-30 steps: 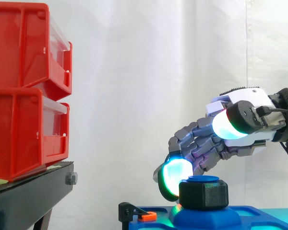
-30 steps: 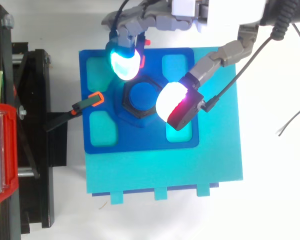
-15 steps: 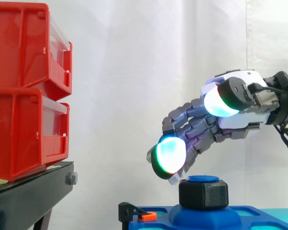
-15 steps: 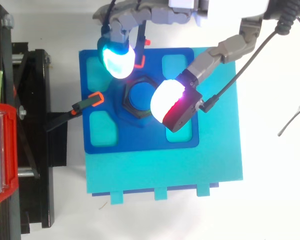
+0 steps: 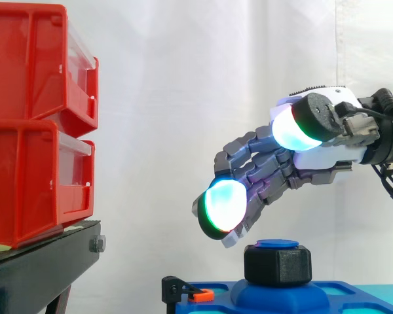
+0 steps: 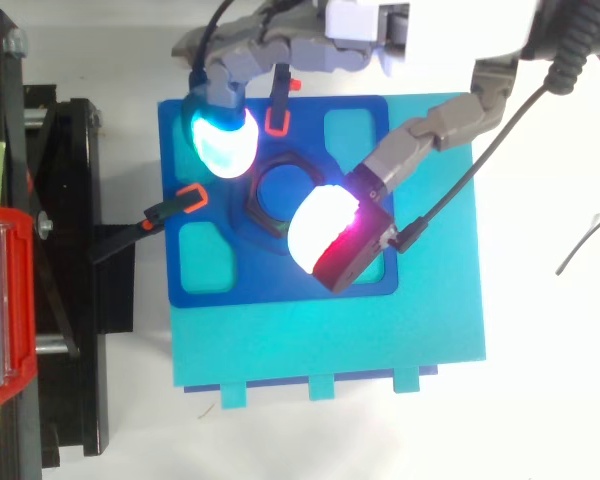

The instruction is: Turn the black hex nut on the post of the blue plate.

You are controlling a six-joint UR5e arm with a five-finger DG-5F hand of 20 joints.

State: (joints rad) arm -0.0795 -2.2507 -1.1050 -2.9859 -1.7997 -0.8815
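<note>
Hand hung at right of the side view, fingers loosely spread, holding nothing, clear above the black hex nut. Nut sat on the post at the centre of the blue plate, low in the frame. Risk, as we judged it: the thick rounded pads could skid off the nut's flat matte faces without turning it. Plate looked like smooth moulded plastic with rounded recesses

You have the hand reaching in from the right, palm tilted down, fingers loosely bent, thumb spread wide, grasp empty.
</note>
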